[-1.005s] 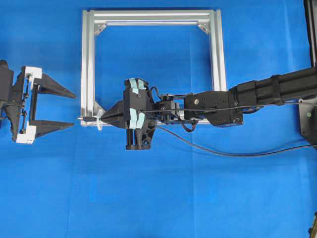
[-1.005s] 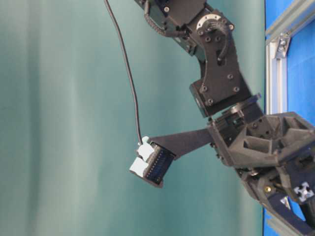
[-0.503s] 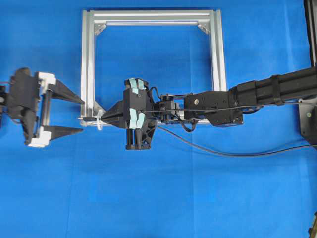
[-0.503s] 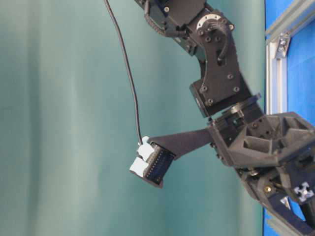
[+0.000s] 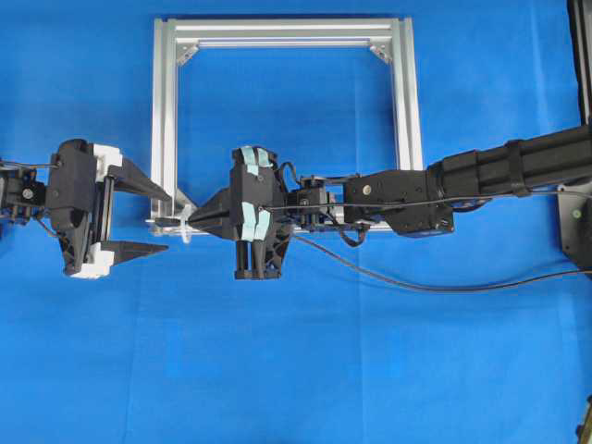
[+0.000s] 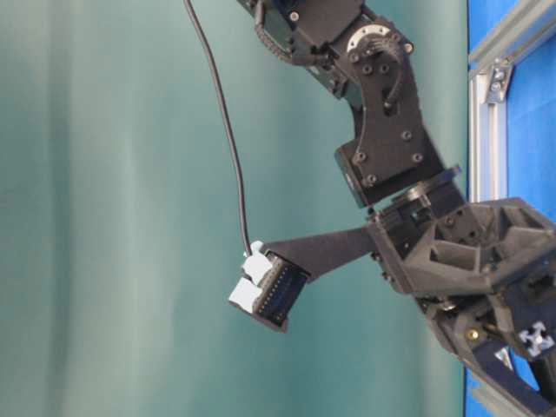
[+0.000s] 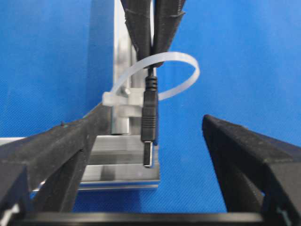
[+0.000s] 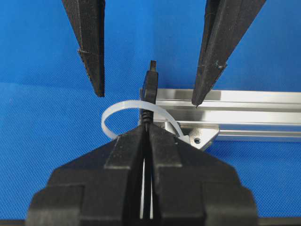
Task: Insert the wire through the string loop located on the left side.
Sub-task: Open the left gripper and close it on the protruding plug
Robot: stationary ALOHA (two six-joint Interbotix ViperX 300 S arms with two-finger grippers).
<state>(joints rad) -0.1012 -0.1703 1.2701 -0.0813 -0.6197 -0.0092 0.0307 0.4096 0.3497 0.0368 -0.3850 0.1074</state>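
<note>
left wrist view shows the wire [image 7: 148, 125] plug already poked through the string loop [image 7: 181, 77] at the frame [image 5: 165, 120] corner, pinched by the right gripper [image 5: 196, 222], while the left gripper [image 5: 165, 220] stands wide, flanking the plug, pull-through left.

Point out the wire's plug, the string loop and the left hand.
wire's plug [image 7: 148, 117]: left wrist view, on the plug's black body.
string loop [image 7: 190, 77]: left wrist view, on the whitish band's right-hand curve.
left hand [image 5: 165, 220]: overhead view, midway between its two open fingertips.
</note>
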